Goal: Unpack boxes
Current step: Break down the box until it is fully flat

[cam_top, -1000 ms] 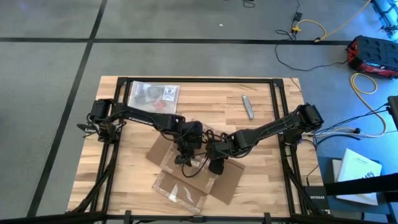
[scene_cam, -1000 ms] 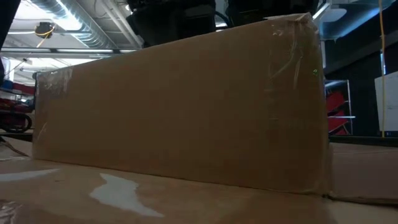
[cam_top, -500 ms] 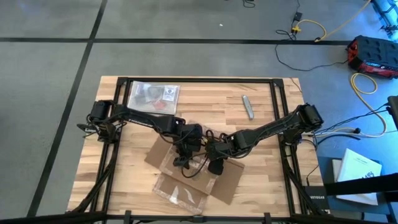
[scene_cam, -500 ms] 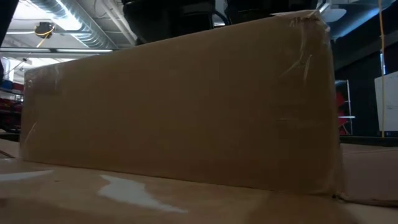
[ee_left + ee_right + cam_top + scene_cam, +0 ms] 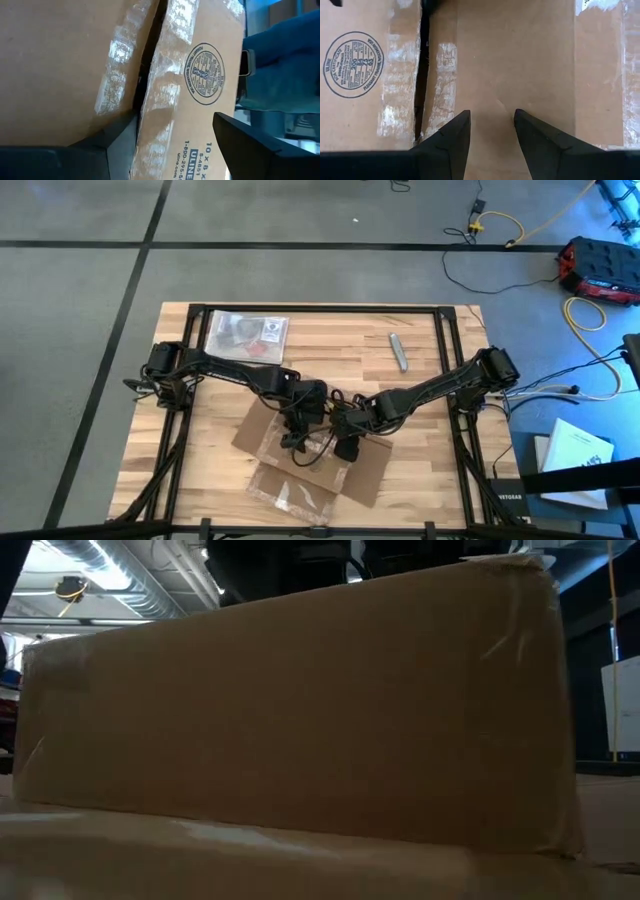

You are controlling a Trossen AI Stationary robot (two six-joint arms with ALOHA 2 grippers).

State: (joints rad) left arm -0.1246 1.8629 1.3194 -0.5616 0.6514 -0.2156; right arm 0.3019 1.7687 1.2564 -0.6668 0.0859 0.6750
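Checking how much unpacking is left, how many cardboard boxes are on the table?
1: the cardboard box lies at the table's middle, near the front edge, under both grippers. No other box shows, though the arms hide part of the table.

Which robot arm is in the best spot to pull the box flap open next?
Probably the left. The left gripper already straddles a taped flap's edge of the cardboard box, right beside the seam. The right gripper just sits open over flat cardboard beside that seam.
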